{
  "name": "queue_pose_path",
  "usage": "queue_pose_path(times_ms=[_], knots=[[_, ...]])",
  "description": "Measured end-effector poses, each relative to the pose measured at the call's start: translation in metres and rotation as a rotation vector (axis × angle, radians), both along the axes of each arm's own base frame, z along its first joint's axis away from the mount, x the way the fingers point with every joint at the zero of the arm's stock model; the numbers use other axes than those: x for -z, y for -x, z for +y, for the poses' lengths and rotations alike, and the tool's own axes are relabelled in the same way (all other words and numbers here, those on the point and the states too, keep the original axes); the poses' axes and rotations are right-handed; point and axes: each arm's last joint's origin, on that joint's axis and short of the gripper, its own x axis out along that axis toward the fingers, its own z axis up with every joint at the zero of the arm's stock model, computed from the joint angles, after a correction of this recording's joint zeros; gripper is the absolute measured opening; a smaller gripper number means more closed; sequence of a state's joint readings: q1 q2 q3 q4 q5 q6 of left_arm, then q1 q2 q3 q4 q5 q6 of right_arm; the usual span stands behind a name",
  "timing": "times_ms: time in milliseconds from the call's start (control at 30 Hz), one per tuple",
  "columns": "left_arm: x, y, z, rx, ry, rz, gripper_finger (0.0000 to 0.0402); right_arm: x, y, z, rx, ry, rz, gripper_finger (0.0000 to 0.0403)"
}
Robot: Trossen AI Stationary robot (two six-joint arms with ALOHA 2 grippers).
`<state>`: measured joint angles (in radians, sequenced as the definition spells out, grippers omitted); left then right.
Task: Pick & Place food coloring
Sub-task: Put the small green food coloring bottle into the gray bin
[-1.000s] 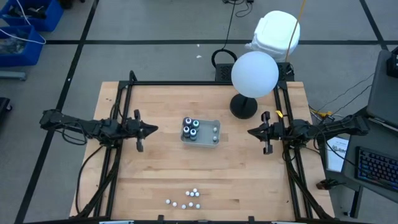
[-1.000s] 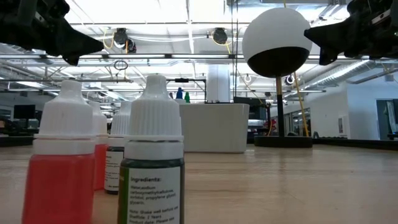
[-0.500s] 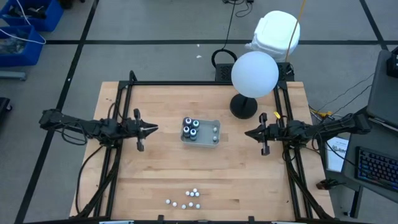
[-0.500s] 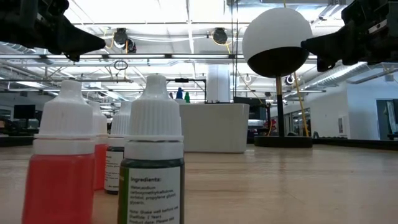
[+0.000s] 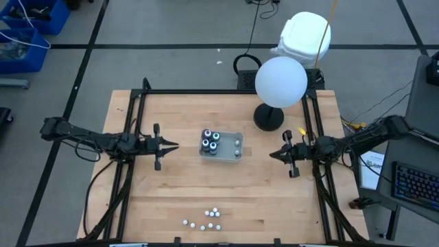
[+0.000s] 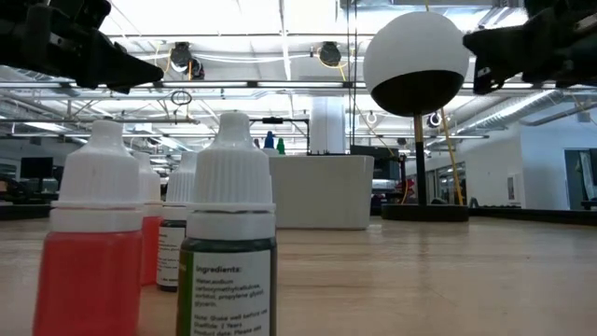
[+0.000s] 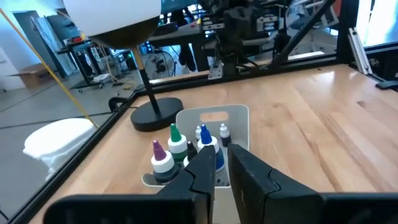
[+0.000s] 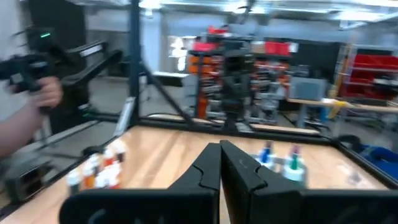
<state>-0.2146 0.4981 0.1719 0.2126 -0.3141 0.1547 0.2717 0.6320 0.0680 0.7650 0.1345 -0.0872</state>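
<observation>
Four dark bottles of food coloring (image 5: 210,142) with coloured tops (image 7: 177,146) stand upright at the left end of a shallow grey tray (image 5: 233,152) in the middle of the table. Several small white-capped bottles (image 5: 204,219) stand near the front edge. In the low view they loom close, one of them red (image 6: 93,252) and one green (image 6: 231,243). My left gripper (image 5: 175,145) hovers left of the tray, pointing at it, its fingers a little open (image 7: 221,155). My right gripper (image 5: 273,155) hovers right of the tray, shut (image 8: 219,149).
A lamp with a white globe (image 5: 280,81) and a round black base (image 5: 268,118) stands at the far right of the table. Black frame rails (image 5: 219,91) run along the table's edges. A person's hand (image 8: 38,93) shows beyond the table.
My right gripper has moved a little toward the tray and the table's near edge, still shut. The bottles and the tray have stayed where they were.
</observation>
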Motion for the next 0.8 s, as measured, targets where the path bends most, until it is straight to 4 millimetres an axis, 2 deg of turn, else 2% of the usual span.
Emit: queue_pose_path(times_ms=[133,300,567,667,800], knots=[[0.000,-0.001,0.000,0.000,0.000,0.003,0.0051,0.002,-0.007,0.020,-0.088,0.050,0.033,0.0000],[-0.003,-0.001,0.000,-0.003,0.030,-0.038,0.0051,-0.012,-0.024,0.051,-0.079,0.135,0.037,0.0000],[-0.004,-0.001,0.000,-0.005,0.051,-0.049,0.0051,-0.041,-0.062,0.107,-0.075,0.351,0.069,0.0000],[-0.004,-0.001,0.000,-0.006,0.068,-0.051,0.0051,-0.044,-0.076,0.119,-0.013,0.412,0.109,0.0000],[-0.004,-0.001,0.000,-0.006,0.068,-0.051,0.0051,-0.045,-0.089,0.127,0.072,0.436,0.130,0.0000]])
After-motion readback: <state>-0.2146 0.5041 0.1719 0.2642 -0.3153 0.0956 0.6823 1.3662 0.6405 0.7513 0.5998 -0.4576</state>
